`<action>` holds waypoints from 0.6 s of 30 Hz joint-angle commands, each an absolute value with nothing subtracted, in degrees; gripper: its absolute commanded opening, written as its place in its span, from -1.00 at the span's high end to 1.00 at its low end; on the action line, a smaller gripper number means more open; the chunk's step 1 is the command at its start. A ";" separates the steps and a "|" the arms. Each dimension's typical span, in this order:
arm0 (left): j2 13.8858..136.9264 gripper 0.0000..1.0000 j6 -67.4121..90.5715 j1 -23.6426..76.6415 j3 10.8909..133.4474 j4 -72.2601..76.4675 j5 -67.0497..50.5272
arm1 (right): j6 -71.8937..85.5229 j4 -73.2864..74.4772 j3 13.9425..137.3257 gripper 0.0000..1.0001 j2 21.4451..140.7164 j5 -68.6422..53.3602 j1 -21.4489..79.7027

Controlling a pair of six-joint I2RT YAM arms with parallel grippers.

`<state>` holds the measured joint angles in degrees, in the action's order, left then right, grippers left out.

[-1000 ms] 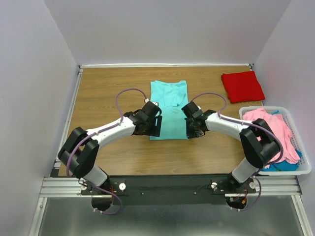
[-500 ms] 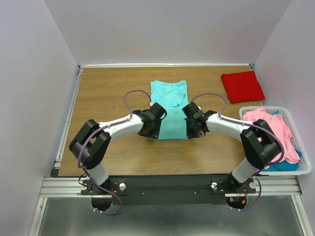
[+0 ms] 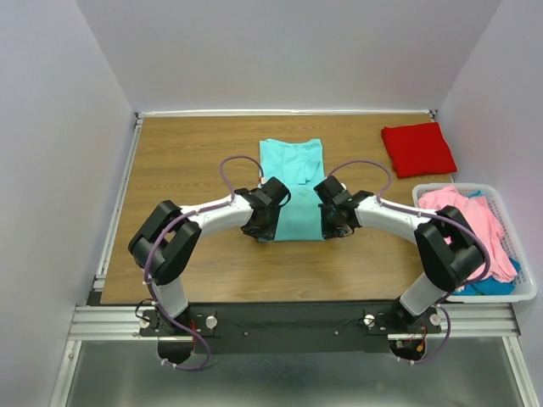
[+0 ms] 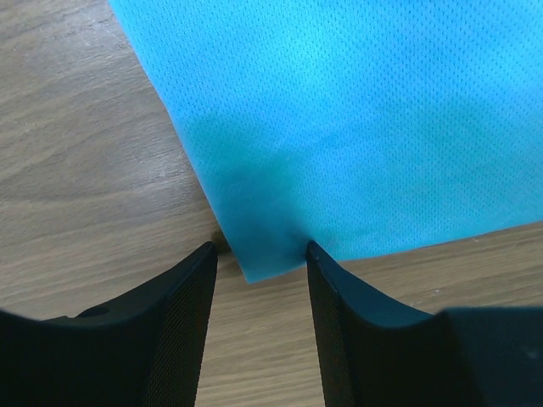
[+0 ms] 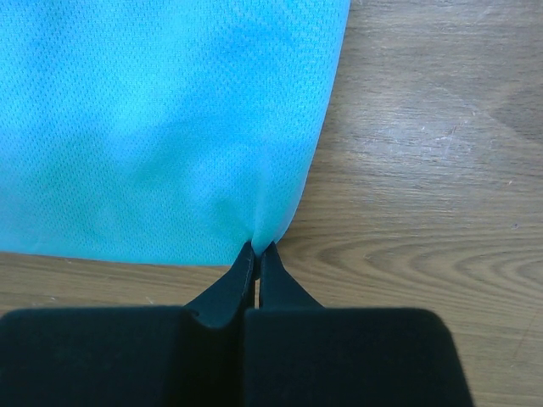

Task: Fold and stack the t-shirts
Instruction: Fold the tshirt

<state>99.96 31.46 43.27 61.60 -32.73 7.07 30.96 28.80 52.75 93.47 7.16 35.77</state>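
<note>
The aqua-teal t-shirt (image 3: pixel 293 182) lies flat as a long rectangle in the middle of the table. My left gripper (image 3: pixel 261 227) is open at its near left corner; in the left wrist view that corner (image 4: pixel 259 259) sits between the two fingers of the left gripper (image 4: pixel 259 280). My right gripper (image 3: pixel 333 227) is at the near right corner and is shut on the cloth (image 5: pixel 271 225), pinched at the tips of the right gripper (image 5: pixel 258 253). A folded bright red t-shirt (image 3: pixel 417 148) lies at the back right. Pink (image 3: pixel 475 225) and blue-teal (image 3: pixel 488 287) shirts lie in the basket.
A white plastic basket (image 3: pixel 522 292) stands at the right edge of the table. Grey walls enclose the table on the left, back and right. Bare wood lies left of the aqua shirt.
My left gripper has moved down, onto the near left corner of the aqua-teal shirt. My right gripper has stayed at the near right corner.
</note>
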 commanded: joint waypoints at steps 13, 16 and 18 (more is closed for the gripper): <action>102.75 1.00 31.90 43.86 59.24 -35.24 6.33 | 27.87 30.76 49.66 0.99 94.31 5.55 35.86; 100.21 1.00 32.17 44.47 57.84 -36.38 5.63 | 27.77 31.72 49.05 0.99 92.73 0.82 35.95; 98.10 1.00 32.61 45.78 56.61 -37.09 4.84 | 27.86 33.30 47.38 0.99 91.41 -2.43 36.21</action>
<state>99.57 32.25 44.14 60.88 -31.09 5.80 29.21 28.10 51.37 92.18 4.10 35.66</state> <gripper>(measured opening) 0.011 0.014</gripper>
